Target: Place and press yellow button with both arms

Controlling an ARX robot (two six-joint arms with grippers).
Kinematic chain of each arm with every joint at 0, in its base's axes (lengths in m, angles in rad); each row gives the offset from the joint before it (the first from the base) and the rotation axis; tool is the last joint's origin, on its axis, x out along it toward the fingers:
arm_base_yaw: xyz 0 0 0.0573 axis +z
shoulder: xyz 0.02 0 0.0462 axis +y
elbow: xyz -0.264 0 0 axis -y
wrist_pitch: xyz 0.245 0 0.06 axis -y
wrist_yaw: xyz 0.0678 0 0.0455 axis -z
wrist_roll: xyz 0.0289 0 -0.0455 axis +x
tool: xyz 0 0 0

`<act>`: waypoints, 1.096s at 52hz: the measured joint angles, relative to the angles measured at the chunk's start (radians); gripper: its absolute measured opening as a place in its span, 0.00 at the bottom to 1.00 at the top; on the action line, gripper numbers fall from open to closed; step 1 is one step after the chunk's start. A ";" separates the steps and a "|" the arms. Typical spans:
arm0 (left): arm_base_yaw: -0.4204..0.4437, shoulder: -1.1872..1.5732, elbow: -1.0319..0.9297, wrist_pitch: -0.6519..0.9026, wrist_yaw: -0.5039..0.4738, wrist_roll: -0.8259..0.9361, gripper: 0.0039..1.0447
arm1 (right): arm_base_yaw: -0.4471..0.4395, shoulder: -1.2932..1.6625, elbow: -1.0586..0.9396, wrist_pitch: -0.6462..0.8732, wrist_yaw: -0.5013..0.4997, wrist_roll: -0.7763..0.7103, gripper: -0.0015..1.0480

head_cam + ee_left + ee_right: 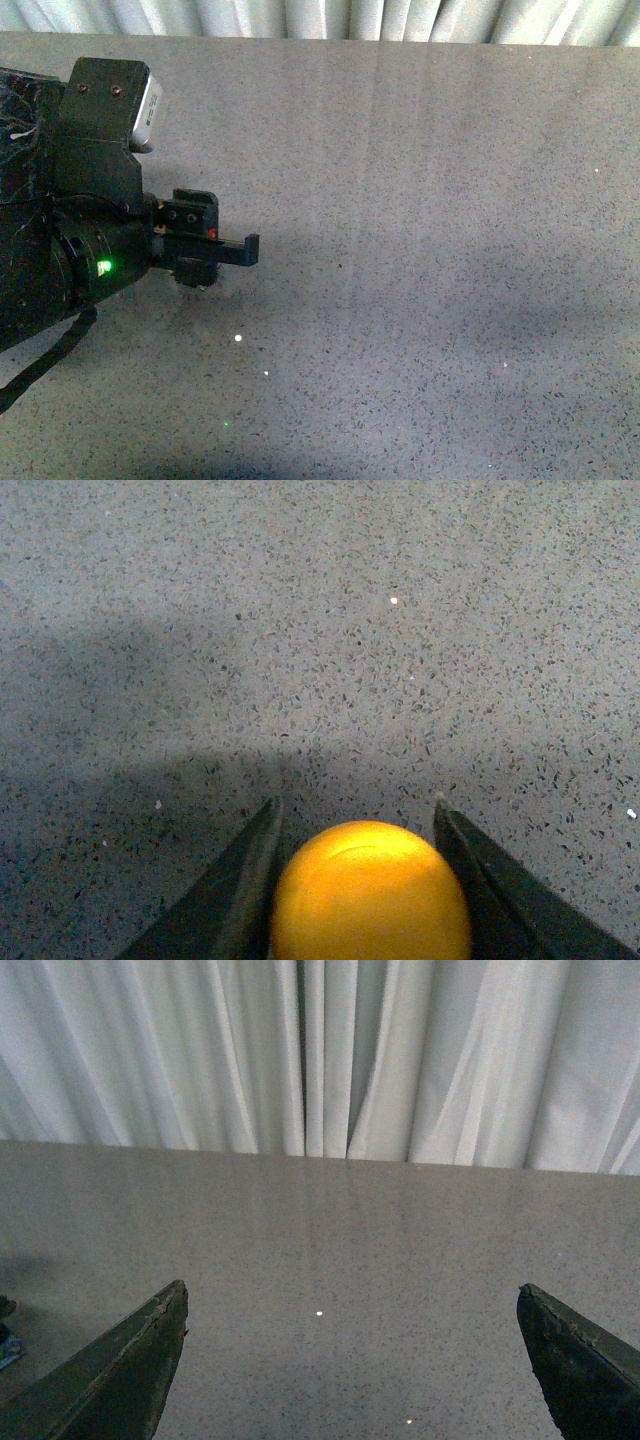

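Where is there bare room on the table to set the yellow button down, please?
The table is bare from the left gripper rightward and back to the curtain; bare surface also lies ahead of the open right gripper. Only the left side is crowded, by the left arm holding the yellow button.

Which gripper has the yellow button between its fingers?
The left gripper: it closes around the yellow button, while the right gripper is open and empty.

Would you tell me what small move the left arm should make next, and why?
Probably lower the left gripper to seat the yellow button on the table: its fingers flank the cap, whether the base touches down is hidden, and the right gripper is open.
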 joint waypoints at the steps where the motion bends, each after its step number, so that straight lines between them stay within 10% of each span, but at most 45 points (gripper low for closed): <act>1: 0.000 0.000 -0.003 0.000 0.001 -0.003 0.48 | 0.000 0.000 0.000 0.000 0.000 0.000 0.91; 17: 0.065 -0.223 -0.041 -0.088 0.059 -0.018 0.91 | 0.000 0.000 0.000 0.000 0.000 0.000 0.91; 30: 0.311 -0.613 -0.082 -0.265 0.256 -0.027 0.91 | 0.000 0.000 0.000 0.000 0.000 0.000 0.91; 37: 0.432 -0.735 -0.231 0.024 0.103 0.094 0.70 | -0.002 0.012 0.006 -0.016 -0.003 0.008 0.91; 42: 0.444 -0.821 -0.300 0.055 0.105 0.136 0.51 | -0.017 0.325 0.189 -0.323 -0.036 0.094 0.91; 57: 0.442 -1.027 -0.432 -0.031 0.105 0.159 0.01 | 0.207 1.141 0.521 0.108 -0.058 -0.202 0.91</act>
